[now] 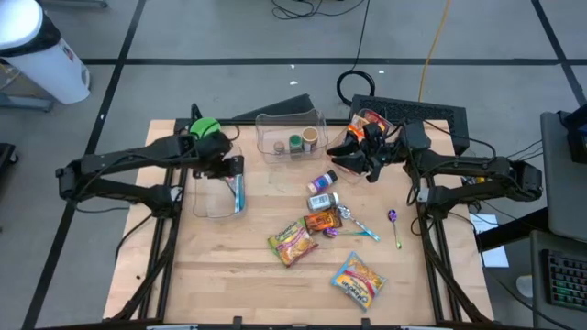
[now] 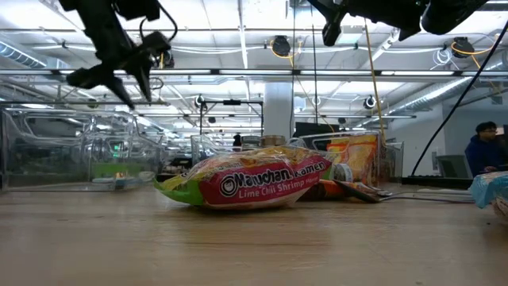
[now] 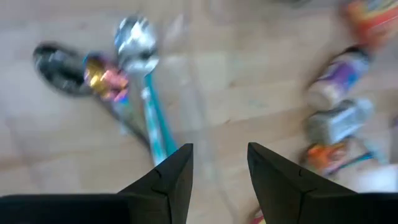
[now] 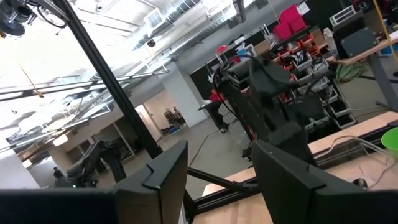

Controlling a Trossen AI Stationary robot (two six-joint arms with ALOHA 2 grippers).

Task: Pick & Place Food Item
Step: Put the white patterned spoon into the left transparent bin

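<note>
Food lies mid-table: a green-and-red ramen packet (image 1: 292, 242) (image 2: 254, 184), a blue-and-yellow packet (image 1: 358, 280), an orange snack pack (image 1: 322, 221) and two small bottles (image 1: 322, 191). My left gripper (image 1: 235, 172) (image 3: 217, 152) is open and empty, raised over a clear container (image 1: 214, 197) at the table's left; a teal-handled spoon (image 3: 144, 81) shows below it. My right gripper (image 1: 356, 161) (image 4: 217, 149) is open and empty, raised high at the far right and pointing level across the table.
A clear bin (image 1: 292, 134) with small jars stands at the far middle. An orange package (image 1: 369, 119) lies at the far right in a clear bin. A spoon (image 1: 356, 223) and a purple utensil (image 1: 394, 225) lie right of the food. A green lid (image 1: 204, 126) sits far left.
</note>
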